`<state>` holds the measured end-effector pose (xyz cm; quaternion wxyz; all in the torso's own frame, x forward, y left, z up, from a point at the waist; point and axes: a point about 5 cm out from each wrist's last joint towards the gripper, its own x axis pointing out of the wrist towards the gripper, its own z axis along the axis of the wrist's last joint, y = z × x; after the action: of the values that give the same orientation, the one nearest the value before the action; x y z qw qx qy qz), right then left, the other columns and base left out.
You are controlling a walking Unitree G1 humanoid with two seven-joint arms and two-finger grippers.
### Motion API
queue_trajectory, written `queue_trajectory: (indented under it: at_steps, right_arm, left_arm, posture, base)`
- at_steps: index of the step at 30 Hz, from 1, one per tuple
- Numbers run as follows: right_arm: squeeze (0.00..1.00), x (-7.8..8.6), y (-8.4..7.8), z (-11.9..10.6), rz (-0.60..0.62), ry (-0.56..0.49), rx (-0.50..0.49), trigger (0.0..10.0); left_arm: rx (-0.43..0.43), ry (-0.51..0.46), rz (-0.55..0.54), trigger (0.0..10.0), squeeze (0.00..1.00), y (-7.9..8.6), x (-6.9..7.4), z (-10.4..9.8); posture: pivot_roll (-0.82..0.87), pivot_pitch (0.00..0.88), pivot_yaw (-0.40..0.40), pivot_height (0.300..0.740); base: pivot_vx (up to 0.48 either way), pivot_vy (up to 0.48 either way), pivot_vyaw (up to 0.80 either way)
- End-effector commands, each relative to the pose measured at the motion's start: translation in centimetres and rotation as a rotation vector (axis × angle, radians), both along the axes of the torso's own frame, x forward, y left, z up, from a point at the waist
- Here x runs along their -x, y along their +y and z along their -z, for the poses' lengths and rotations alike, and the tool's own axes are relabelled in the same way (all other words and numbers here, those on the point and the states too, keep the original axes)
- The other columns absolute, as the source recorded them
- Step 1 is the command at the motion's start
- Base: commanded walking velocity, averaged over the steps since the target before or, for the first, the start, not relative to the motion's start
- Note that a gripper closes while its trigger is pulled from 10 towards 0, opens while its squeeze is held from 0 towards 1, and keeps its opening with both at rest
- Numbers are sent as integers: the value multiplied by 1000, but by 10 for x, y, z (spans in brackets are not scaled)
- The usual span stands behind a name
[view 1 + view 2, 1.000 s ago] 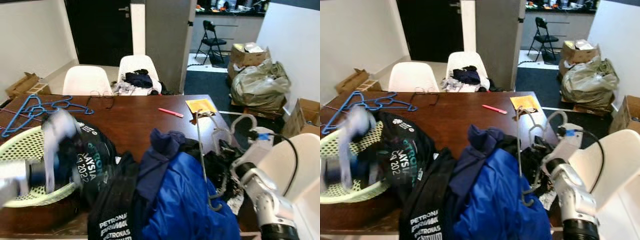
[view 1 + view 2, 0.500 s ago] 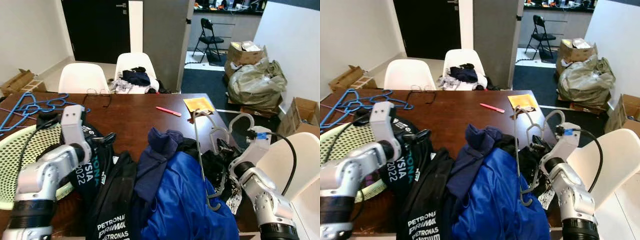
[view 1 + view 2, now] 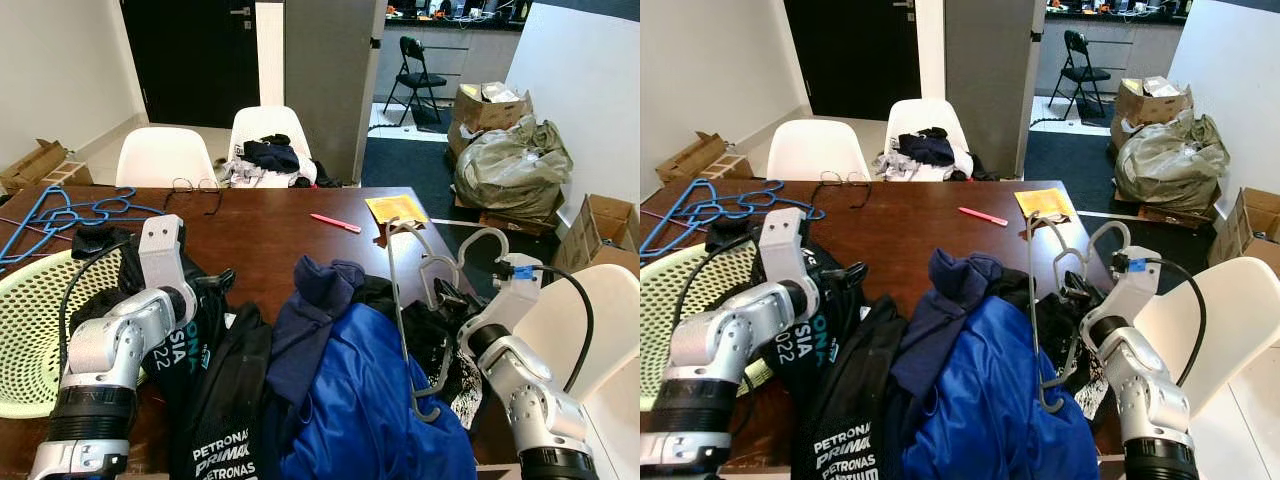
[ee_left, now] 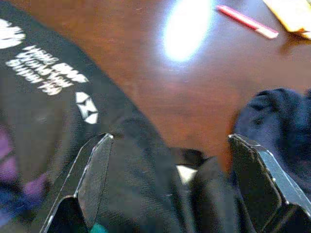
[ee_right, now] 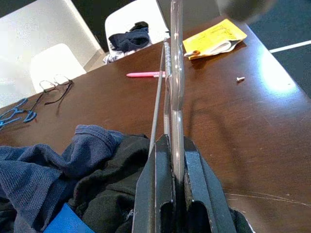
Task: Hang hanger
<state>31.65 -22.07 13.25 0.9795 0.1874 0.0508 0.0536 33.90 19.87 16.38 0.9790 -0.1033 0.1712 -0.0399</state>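
Your right gripper [image 5: 172, 194] is clamped tight on the grey hanger [image 3: 415, 300], fingers [image 5: 156, 194] pinching its wire w/ no gap between them. From that grip the hanger stands upright, hook end [image 3: 480, 240] curling just above the gripper, the long wire running down past it over the blue jacket [image 3: 370, 400]. To the left of the fingers: dark navy shirt [image 5: 58, 160] and black cloth; directly ahead, bare tabletop; farther out along the table [image 5: 252, 126], a pink pen [image 5: 143, 74] and a yellow envelope [image 5: 214, 39]. Well beyond, eyeglasses [image 5: 56, 86] near the white chairs [image 3: 820, 150].

Your left gripper [image 4: 170, 194] is spread wide, both fingers [image 4: 92, 170] apart, hovering just over the black printed shirt [image 4: 53, 107]. Bare brown tabletop lies ahead of it, the pink pen far out in front. Between the fingers, black fabric w/ a small white tag [image 4: 187, 173]. To the outer side of this arm sits the pale green basket [image 3: 25, 340], the black shirt draped over its rim. Beyond the basket, blue hangers [image 3: 70, 212] lie in a tangle on the table, well apart from either gripper.
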Motion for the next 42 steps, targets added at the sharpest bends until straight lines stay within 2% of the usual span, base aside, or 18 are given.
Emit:
queue_trajectory:
  at_steps: [1,3,5,7,11,14,16,17,19,27,29,30,33,35,37,38,40,42]
  right_arm:
    - [0,3,0,14,5,65,4,10000]
    - [0,3,1,14,1,68,4,10000]
    - [0,3,2,15,3,69,2,10000]
    - [0,4,1,15,8,68,-4,10000]
    - [0,5,0,14,11,67,-6,10000]
    - [0,5,0,14,12,67,-9,10000]
    - [0,5,0,14,12,67,-9,10000]
    - [0,6,0,14,12,69,-11,10000]
    - [0,6,0,15,12,70,-12,10000]
    - [0,6,0,15,15,73,-20,10000]
    - [0,5,0,16,15,74,-24,10000]
    - [0,5,0,16,15,74,-24,10000]
    - [0,4,1,16,14,76,-28,10000]
    - [0,4,2,16,14,76,-29,10000]
    - [0,4,2,16,13,77,-29,10000]
    - [0,4,2,16,13,77,-29,10000]
    - [0,4,2,16,13,76,-30,10000]
    - [0,4,1,15,14,76,-31,10000]
  left_arm:
    - [-7,69,-28,10000,0,3,4,16]
    - [-154,95,72,10000,0,-6,8,24]
    - [-238,141,175,10000,0,-14,13,33]
    - [-268,171,229,10000,0,-18,18,38]
    - [-309,146,228,10000,0,-18,17,37]
    - [-279,60,236,10000,0,-26,12,22]
    - [-279,60,236,10000,0,-26,12,22]
    - [-245,-1,254,10000,0,-33,9,11]
    - [-232,-40,278,10000,0,-40,8,2]
    - [-289,-80,351,10000,0,-55,11,-11]
    - [-249,-158,371,10000,0,-69,12,-27]
    - [-249,-158,371,10000,0,-69,12,-27]
    - [-141,-234,419,10000,0,-94,17,-39]
    - [-143,-215,424,10000,0,-98,18,-33]
    - [-163,-120,417,10000,0,-99,21,-13]
    - [-163,-120,417,10000,0,-99,21,-13]
    - [-177,-8,415,10000,0,-97,28,12]
    - [-195,29,407,10000,0,-94,30,23]
  posture:
    - [10,0,-29,740]
    - [10,0,-24,740]
    - [9,0,-23,740]
    - [8,0,-19,740]
    - [9,0,-19,740]
    - [11,0,-21,740]
    - [11,0,-21,740]
    - [11,0,-21,740]
    - [12,0,-21,740]
    - [10,0,-18,740]
    - [18,0,-19,740]
    - [18,0,-19,740]
    - [19,0,-18,740]
    - [18,0,-17,740]
    - [17,0,-16,740]
    - [17,0,-16,740]
    - [17,0,-15,740]
    - [19,0,-15,740]
  base:
    - [0,0,0]
    - [0,0,0]
    - [0,0,0]
    - [0,0,0]
    - [0,0,0]
    - [0,0,0]
    - [0,0,0]
    - [0,0,0]
    - [0,0,0]
    - [0,0,0]
    - [0,0,0]
    - [0,0,0]
    - [0,0,0]
    - [0,0,0]
    - [0,0,0]
    - [0,0,0]
    - [0,0,0]
    - [0,0,0]
